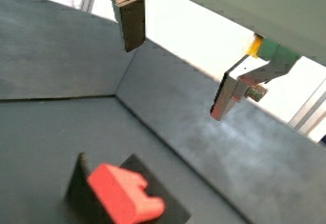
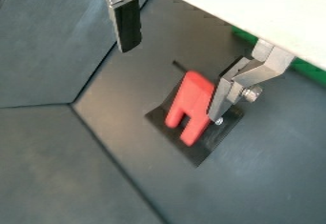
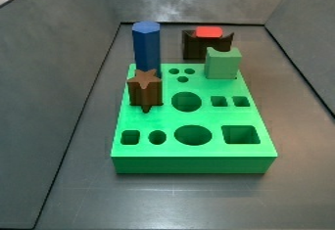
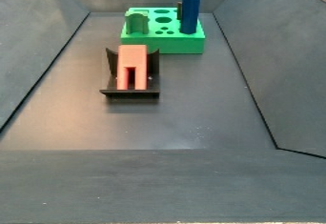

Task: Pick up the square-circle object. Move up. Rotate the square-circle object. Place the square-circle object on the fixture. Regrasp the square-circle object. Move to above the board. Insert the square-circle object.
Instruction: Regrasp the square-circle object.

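The square-circle object [image 4: 132,64], a bright red peg, lies on the dark fixture [image 4: 107,73] in front of the board [image 4: 166,45]. In a side view the red peg [image 3: 207,33] tops the fixture [image 3: 195,48] behind the green board [image 3: 197,154]. My gripper [image 2: 176,61] hangs open above the floor with nothing between its fingers. The red peg [image 2: 192,99] lies well below both fingers, apart from them. In a wrist view the gripper [image 1: 178,61] is well clear of the peg [image 1: 125,192] and fixture [image 1: 84,182].
A tall blue prism [image 3: 145,46] and a brown star peg [image 3: 144,89] stand in the board. A pale green block [image 3: 222,63] sits on its far part. Sloping dark walls [image 4: 51,56] bound the floor.
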Controlling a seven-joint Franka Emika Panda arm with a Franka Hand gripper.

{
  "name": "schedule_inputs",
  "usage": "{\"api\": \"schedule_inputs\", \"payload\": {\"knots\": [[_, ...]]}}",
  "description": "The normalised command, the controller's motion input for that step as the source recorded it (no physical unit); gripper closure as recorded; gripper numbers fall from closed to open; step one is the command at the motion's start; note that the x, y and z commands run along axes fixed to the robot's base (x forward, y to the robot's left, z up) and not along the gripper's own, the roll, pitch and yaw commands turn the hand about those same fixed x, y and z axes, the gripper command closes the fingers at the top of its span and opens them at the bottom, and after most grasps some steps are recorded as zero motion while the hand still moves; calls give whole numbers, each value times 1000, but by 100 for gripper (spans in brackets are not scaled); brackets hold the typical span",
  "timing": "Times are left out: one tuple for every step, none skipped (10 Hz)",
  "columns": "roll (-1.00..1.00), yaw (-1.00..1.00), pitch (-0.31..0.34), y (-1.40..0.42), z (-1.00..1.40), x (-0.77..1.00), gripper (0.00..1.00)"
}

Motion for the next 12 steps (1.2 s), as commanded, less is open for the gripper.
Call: {"api": "schedule_inputs", "payload": {"knots": [[1000, 125, 185, -42, -22, 109, 0], [878, 154, 193, -44, -20, 109, 0], [630, 180, 171, -45, -21, 112, 0], [504, 192, 158, -48, -21, 113, 0], [290, 205, 127, -39, -13, 109, 0], [166, 218, 78, -36, -8, 96, 0], [133, 214, 42, -34, -13, 86, 0], [125, 201, 22, -40, -11, 79, 0], [74, 99, -46, 70, -1000, 36, 0], [74, 75, -61, 71, -1000, 41, 0], [69, 56, -85, 67, -1000, 49, 0], [64, 45, -90, 63, -1000, 50, 0]]}}
